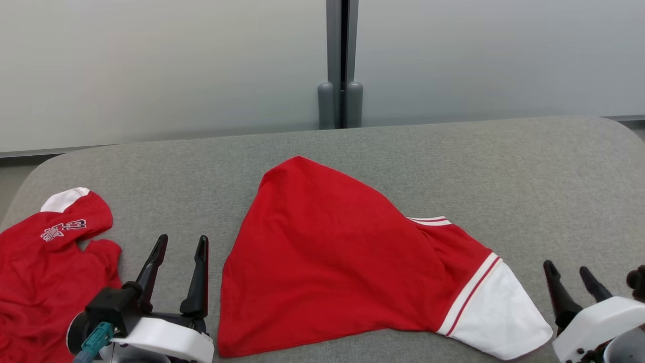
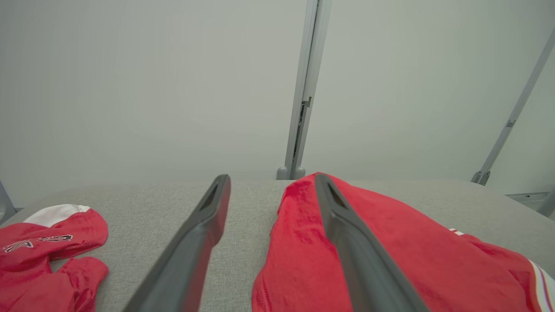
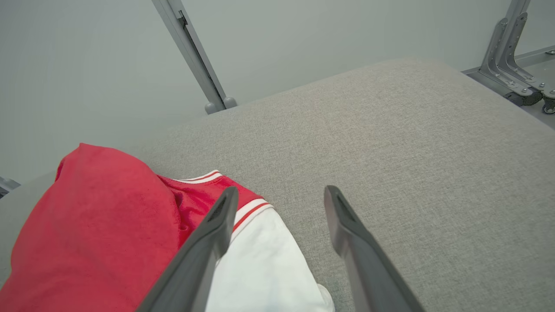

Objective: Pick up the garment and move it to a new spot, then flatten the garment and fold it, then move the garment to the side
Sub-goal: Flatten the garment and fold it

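On the grey fabric table (image 1: 403, 151) before frosted wall panels (image 1: 151, 65) stand, left to right, a second red garment (image 1: 45, 272), the open left gripper (image 1: 182, 238), the red jersey (image 1: 322, 262) at centre, long axis crosswise, its white sleeve (image 1: 499, 312) pointing right toward the open, empty right gripper (image 1: 566, 267).

The left gripper (image 1: 182, 238) sits low at seven o'clock in the head view. Its two dark fingers (image 1: 197, 275) are spread apart and lean toward one o'clock above a white wrist (image 1: 166, 340). The right gripper (image 1: 566, 267) sits at four o'clock, its fingers likewise parted and leaning toward eleven o'clock. In each wrist view the jaws stand wide.
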### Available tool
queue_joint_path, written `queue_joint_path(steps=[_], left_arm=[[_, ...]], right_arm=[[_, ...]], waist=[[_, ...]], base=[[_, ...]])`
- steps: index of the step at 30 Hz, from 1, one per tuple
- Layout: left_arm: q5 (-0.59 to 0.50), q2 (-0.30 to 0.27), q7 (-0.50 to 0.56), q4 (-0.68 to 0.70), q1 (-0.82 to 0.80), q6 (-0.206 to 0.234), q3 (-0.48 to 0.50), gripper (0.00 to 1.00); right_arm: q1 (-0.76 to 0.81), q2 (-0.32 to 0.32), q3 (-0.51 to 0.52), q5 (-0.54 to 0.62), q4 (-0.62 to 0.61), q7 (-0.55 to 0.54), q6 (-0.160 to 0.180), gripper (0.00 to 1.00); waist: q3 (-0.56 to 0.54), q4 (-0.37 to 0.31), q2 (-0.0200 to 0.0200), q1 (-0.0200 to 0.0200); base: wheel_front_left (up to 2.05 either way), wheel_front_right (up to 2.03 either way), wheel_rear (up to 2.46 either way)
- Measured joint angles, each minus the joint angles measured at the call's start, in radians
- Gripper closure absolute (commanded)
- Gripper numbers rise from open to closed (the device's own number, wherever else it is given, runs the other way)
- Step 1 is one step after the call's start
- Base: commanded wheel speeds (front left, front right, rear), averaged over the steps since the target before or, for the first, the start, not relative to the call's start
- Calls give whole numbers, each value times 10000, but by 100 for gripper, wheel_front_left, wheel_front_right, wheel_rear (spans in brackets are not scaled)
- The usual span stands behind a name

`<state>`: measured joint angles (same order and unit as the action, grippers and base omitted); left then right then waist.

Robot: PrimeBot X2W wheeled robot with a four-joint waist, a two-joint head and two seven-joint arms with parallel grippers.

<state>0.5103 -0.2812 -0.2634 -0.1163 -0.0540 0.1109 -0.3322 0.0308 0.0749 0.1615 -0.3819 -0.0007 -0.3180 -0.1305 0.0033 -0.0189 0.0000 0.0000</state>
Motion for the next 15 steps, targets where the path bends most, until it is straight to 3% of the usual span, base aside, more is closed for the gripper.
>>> queue_joint_path(steps=[7, 15], left_arm=[[-33, -58, 77, 67, 58, -2, -84, 0], [-31, -132, 165, 182, 56, -4, -163, 0]], right_arm=[[-220, 12, -297, 487, 1678, 347, -2, 0], [-1048, 238, -222, 523, 3522, -844, 0, 0]], waist=[[-74, 398, 0, 0], [195, 618, 0, 0]], base=[[0, 0, 0], [0, 0, 0]])
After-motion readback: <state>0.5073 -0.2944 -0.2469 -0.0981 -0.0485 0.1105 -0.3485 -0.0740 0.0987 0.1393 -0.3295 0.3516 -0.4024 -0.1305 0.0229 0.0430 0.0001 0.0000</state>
